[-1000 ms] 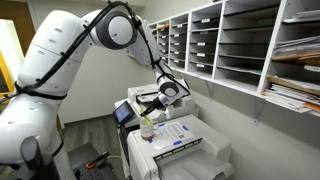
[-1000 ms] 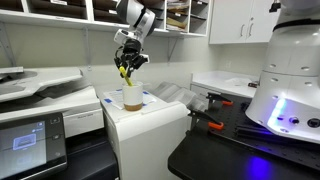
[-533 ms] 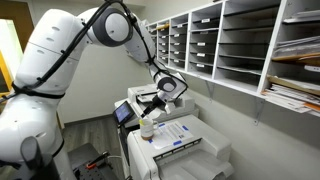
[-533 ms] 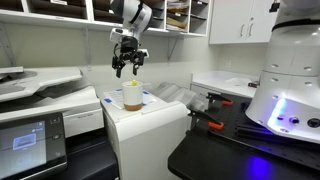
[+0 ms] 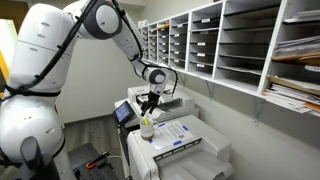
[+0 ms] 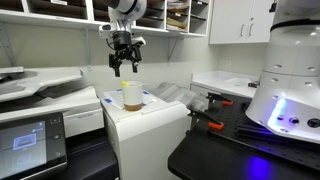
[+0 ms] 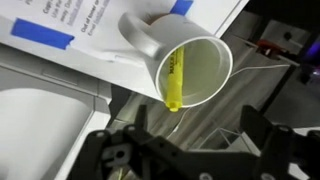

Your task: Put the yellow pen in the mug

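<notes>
White wall-mounted pigeonhole shelving fills one wall, its slots holding stacked papers — below it a white office printer stands on a grey floor. In an exterior view, white upper cabinets hang above a white countertop — the light even and indoor.

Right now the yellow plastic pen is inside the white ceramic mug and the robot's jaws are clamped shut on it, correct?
Not quite. The yellow plastic pen is inside the white ceramic mug, but the jaws are open and hold nothing. They hang above the mug, apart from the pen. The wrist view shows the pen leaning free in the mug.
</notes>
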`<act>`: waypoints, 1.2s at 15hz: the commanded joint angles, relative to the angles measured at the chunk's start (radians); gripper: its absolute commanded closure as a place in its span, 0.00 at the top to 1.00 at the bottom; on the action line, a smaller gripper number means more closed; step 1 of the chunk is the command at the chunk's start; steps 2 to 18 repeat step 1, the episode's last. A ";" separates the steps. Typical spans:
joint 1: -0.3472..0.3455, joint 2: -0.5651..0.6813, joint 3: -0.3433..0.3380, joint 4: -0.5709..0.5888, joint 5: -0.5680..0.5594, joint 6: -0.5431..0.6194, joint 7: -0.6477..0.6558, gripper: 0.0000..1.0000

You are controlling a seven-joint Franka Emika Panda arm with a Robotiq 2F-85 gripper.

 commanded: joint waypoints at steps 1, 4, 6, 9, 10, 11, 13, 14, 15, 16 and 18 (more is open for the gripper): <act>0.052 -0.068 -0.015 -0.096 -0.142 0.117 0.198 1.00; 0.052 -0.068 -0.015 -0.096 -0.142 0.117 0.198 1.00; 0.052 -0.068 -0.015 -0.096 -0.142 0.117 0.198 1.00; 0.052 -0.068 -0.015 -0.096 -0.142 0.117 0.198 1.00; 0.052 -0.068 -0.015 -0.096 -0.142 0.117 0.198 1.00; 0.052 -0.068 -0.015 -0.096 -0.142 0.117 0.198 1.00; 0.052 -0.068 -0.015 -0.096 -0.142 0.117 0.198 1.00; 0.052 -0.068 -0.015 -0.096 -0.142 0.117 0.198 1.00; 0.052 -0.068 -0.015 -0.096 -0.142 0.117 0.198 1.00; 0.052 -0.068 -0.015 -0.096 -0.142 0.117 0.198 1.00; 0.052 -0.068 -0.015 -0.096 -0.142 0.117 0.198 1.00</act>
